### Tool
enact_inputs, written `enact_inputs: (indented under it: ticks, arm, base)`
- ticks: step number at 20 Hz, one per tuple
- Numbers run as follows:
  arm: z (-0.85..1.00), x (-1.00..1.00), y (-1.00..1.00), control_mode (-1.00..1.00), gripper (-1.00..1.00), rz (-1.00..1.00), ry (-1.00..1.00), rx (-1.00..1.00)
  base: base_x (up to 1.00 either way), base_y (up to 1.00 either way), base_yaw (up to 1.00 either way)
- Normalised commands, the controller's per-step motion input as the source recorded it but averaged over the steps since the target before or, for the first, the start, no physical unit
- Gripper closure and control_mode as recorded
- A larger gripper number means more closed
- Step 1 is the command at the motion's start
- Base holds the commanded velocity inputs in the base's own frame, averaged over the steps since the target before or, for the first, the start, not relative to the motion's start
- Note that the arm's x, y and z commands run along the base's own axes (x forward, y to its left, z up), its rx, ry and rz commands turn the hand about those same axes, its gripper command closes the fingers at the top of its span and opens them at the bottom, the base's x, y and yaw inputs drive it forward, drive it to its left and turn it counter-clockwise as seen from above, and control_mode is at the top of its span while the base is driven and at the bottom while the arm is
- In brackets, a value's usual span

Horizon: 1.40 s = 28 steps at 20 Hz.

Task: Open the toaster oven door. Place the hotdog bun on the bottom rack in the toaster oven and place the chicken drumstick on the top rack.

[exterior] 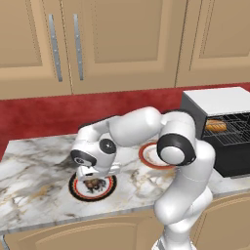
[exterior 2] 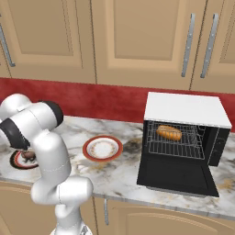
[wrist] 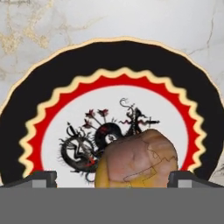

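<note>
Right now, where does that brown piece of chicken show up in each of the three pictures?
Left base view: chicken drumstick lower left, on the black-rimmed plate.
Right base view: far left, beside the arm.
Hand view: bottom centre.
Shared landmark: the black-rimmed plate.

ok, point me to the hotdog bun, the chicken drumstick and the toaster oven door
hotdog bun (exterior 2: pixel 169 133): right base view, middle of the bun, on a rack.
chicken drumstick (wrist: pixel 140 159): hand view, middle of the meat, on the black-rimmed plate.
toaster oven door (exterior 2: pixel 176 176): right base view, centre of the lowered panel.
</note>
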Motion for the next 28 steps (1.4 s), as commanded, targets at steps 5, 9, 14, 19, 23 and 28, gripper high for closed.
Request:
enact_inputs:
  ticks: [5,9,14,19,23,28]
  arm:
    - [0.15,0.18,0.41,-1.00,-1.00,-0.09,0.14,-0.20]
    - [0.11,0.21,0.46,-1.00,-1.00,-0.09,0.16,-0.21]
    - [0.02,0.20,0.47,-1.00,-1.00,-0.10,0.18,-0.23]
    - [0.03,0.26,0.47,-1.00,-1.00,-0.13,0.12,-0.26]
    - [0.15,0.33,0.47,-1.00,-1.00,-0.17,0.06,-0.26]
    - [0.02,0.19,0.41,-1.00,1.00,-0.15,0.12,-0.26]
  base:
    - [0.00,0.00,0.00]
    - [0.00,0.00,0.00]
    - [0.00,0.00,0.00]
    - [0.00,0.00,0.00]
    - [0.00,0.00,0.00]
    - [0.00,0.00,0.00]
